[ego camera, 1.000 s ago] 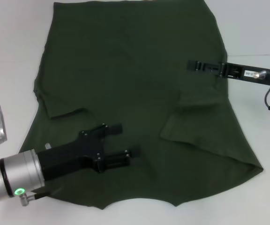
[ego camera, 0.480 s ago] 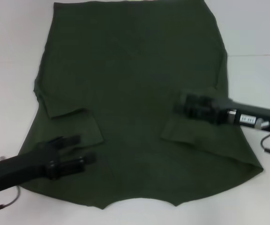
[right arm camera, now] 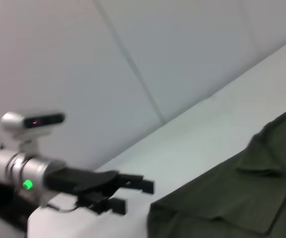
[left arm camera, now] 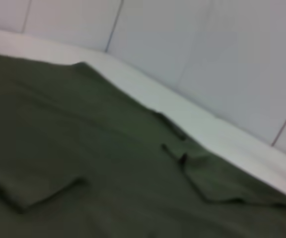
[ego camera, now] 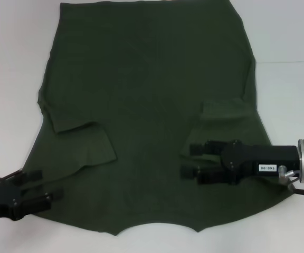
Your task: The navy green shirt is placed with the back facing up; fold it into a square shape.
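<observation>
One shirt (ego camera: 152,105) lies flat under both open grippers: left (ego camera: 41,188) at its corner, right (ego camera: 191,161) over a sleeve

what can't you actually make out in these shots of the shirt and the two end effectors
- Far hem of the navy green shirt: cut off by the head view's top edge.
- Underside of the shirt: hidden by the cloth lying flat on the table, so any print cannot be seen.
- Left arm behind the left end effector, which is open: cut off at the left edge.
- Cloth under the open right end effector: covered by its fingers.
</observation>
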Controlling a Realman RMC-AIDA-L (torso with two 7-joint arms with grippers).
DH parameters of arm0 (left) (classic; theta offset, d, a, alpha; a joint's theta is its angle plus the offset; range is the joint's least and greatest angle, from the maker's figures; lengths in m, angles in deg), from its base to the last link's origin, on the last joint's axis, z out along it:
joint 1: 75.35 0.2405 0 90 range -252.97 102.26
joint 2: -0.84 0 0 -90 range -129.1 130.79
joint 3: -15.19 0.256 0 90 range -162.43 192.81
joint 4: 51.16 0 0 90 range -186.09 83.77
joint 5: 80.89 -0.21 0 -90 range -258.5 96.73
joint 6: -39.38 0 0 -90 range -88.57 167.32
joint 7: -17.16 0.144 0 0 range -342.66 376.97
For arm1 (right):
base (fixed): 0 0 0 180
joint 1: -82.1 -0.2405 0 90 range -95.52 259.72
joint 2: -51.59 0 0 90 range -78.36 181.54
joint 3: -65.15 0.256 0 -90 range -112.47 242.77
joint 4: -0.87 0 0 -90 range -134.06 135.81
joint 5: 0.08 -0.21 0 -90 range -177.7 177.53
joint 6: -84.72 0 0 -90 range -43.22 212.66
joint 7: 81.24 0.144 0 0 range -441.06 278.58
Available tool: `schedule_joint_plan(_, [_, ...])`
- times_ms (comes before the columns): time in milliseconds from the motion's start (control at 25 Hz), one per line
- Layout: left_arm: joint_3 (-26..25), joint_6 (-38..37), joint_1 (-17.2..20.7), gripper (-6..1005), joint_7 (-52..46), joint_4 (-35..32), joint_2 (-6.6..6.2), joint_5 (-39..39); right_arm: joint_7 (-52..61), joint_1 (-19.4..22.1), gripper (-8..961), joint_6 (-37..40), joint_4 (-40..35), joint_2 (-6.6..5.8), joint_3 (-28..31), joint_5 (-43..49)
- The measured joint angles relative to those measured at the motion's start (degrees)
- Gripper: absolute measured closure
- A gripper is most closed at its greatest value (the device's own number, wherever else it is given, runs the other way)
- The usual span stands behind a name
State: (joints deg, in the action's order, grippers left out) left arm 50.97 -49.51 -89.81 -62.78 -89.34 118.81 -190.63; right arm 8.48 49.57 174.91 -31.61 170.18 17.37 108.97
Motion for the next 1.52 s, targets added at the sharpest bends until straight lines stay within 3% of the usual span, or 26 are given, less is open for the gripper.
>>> schedule_joint_plan(320, [-3.1, 4.4, 1.2, 61, 0.0, 0.0, 0.10, -3.2, 2.4, -1.1, 28, 1.5, -2.2, -0.57, -3.0, 0.3])
schedule_joint_plan(800, [-2.8, 14.9, 1.1, 61, 0.6, 0.1, 1.68, -5.3, 3.3, -1.6, 29, 0.8, -2.3, -0.75, -2.0, -0.2])
schedule_joint_plan(1520, [-3.2, 14.4, 1.5, 62, 0.3, -1.8, 2.03, -5.9, 3.4, -1.6, 32, 0.8, -2.4, -0.82, -0.7, -0.3])
